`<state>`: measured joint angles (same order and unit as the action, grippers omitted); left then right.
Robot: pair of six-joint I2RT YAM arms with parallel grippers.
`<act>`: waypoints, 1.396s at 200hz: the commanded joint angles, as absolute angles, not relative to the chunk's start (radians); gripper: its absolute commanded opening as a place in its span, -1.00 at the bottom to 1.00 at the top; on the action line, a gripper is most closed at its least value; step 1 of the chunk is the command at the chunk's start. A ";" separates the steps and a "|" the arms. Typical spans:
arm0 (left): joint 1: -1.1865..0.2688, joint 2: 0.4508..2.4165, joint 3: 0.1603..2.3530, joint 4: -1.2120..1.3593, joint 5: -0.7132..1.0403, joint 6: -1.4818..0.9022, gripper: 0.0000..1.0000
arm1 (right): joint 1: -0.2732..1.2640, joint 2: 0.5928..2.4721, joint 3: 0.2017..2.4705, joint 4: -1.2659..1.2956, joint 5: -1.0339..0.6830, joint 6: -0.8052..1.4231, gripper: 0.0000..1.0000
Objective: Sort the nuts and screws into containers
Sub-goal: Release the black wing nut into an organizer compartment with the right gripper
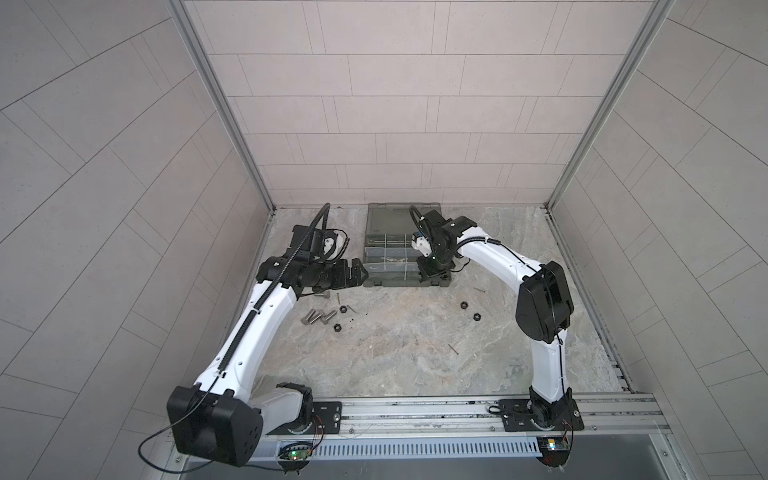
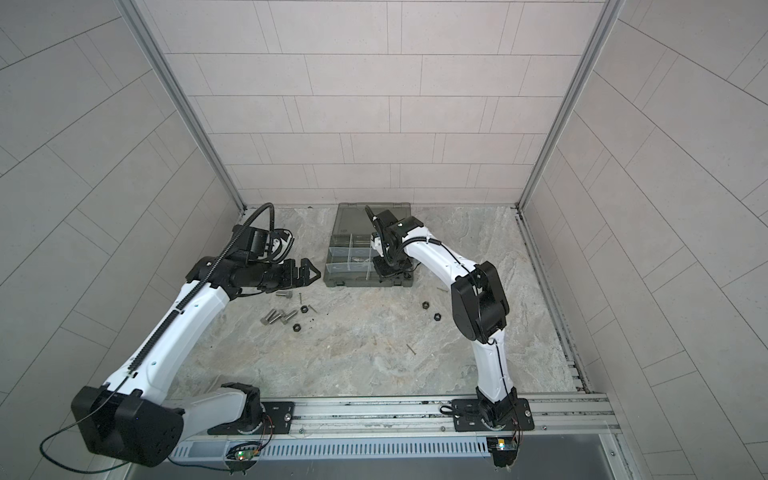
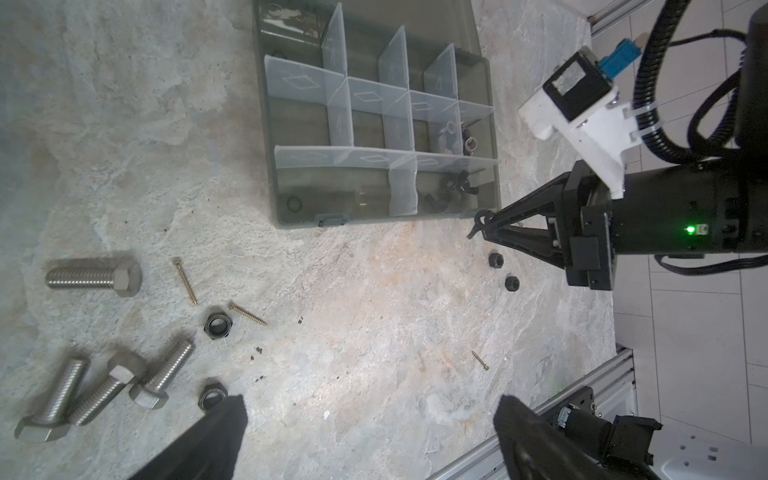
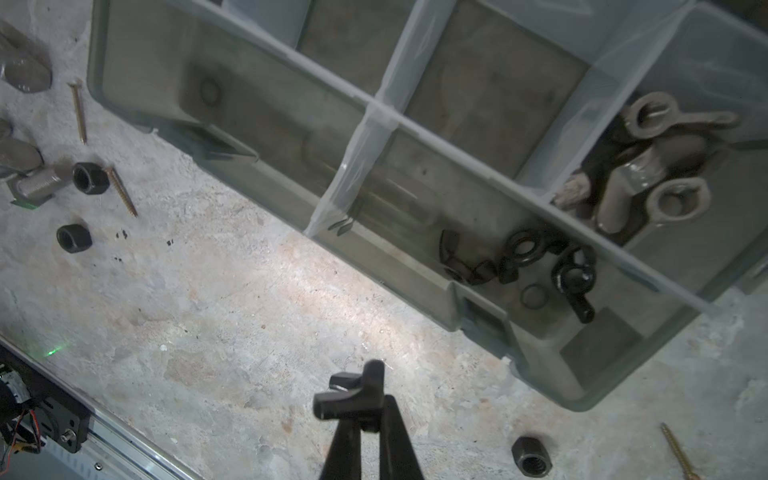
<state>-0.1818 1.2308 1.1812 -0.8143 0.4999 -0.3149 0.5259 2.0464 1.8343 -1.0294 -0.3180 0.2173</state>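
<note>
Right wrist view: right fingers (image 4: 397, 440) pinch a black wing nut (image 4: 351, 395); left fingers (image 3: 208, 440) spread.

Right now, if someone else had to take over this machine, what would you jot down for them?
The left gripper is open and empty, beside the case.
The right gripper is shut on a black wing nut, just outside the case's front wall.
Done: black wing nuts in one front compartment, silver wing nuts in the neighbouring one.
Left: four silver bolts, four black hex nuts and several thin screws lie loose on the table.
</note>
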 commanded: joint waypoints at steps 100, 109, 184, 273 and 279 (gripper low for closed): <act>-0.226 1.408 1.352 -0.777 0.554 -0.308 1.00 | 0.403 2.167 1.927 -1.057 -0.342 0.212 -0.82; -0.225 1.412 1.351 -0.779 0.553 -0.310 1.00 | 0.399 2.171 1.925 -1.055 -0.342 0.213 -0.81; -0.228 1.418 1.360 -0.806 0.556 -0.293 1.00 | 0.390 2.181 1.924 -1.068 -0.342 0.217 -0.32; -0.229 1.407 1.327 -0.796 0.563 -0.275 1.00 | 0.419 1.954 1.796 -1.135 -0.292 0.230 -0.46; -0.229 1.408 1.325 -0.793 0.562 -0.273 1.00 | 0.425 1.934 1.766 -1.133 -0.285 0.233 -0.47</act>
